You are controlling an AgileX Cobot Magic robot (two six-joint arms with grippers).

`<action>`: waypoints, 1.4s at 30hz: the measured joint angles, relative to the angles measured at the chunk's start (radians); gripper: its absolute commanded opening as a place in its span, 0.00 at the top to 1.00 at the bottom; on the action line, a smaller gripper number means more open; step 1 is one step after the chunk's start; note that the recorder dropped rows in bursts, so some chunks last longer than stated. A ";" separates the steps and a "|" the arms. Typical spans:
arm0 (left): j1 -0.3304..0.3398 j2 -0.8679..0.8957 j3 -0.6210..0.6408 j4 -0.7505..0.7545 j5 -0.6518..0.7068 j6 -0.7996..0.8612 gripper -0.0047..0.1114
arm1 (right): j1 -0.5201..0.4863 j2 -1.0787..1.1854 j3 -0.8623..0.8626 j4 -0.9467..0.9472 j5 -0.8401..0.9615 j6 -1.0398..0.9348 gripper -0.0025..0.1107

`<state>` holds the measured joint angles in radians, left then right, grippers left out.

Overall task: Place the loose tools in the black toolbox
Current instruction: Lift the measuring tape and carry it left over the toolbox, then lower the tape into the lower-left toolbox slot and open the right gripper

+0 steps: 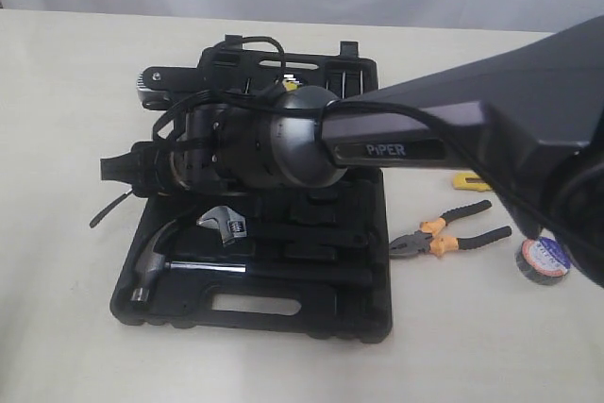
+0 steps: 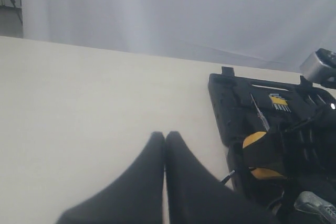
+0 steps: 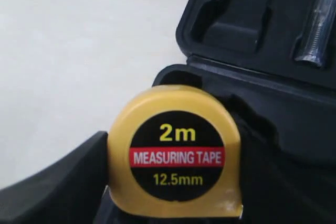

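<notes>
My right gripper [image 1: 120,170] reaches across the open black toolbox [image 1: 255,324] to its left edge. It is shut on the yellow 2m tape measure [image 3: 176,153], which sits between the dark fingers [image 3: 52,187] over the box rim [image 3: 252,93]. The left wrist view shows yellow patches of the tape measure [image 2: 255,139] beside the box [image 2: 231,98]. The orange-and-black pliers [image 1: 449,233], the yellow utility knife [image 1: 469,180] and the black tape roll [image 1: 545,259] lie on the table right of the box. My left gripper [image 2: 165,136] is shut on nothing above bare table, out of the exterior view.
A steel hammer [image 1: 156,266] and a wrench [image 1: 225,226] lie in the box's near half. Yellow-black screwdriver bits [image 2: 280,102] sit in the lid. The right arm [image 1: 472,129] hides much of the box's middle. A white curtain backs the table.
</notes>
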<state>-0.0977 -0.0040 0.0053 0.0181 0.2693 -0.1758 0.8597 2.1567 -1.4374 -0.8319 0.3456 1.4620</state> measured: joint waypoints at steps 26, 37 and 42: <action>0.000 0.000 0.000 0.000 0.000 0.000 0.96 | 0.000 0.016 -0.002 0.000 0.000 -0.047 0.23; 0.000 0.000 0.000 0.000 0.000 0.000 0.96 | 0.003 -0.052 -0.076 0.002 0.023 -0.060 0.63; 0.000 0.000 0.000 0.000 0.000 0.000 0.96 | 0.006 -0.062 -0.083 0.002 0.045 -0.123 0.98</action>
<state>-0.0977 -0.0040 0.0053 0.0181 0.2693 -0.1758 0.8659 2.0943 -1.5201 -0.8302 0.3905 1.3385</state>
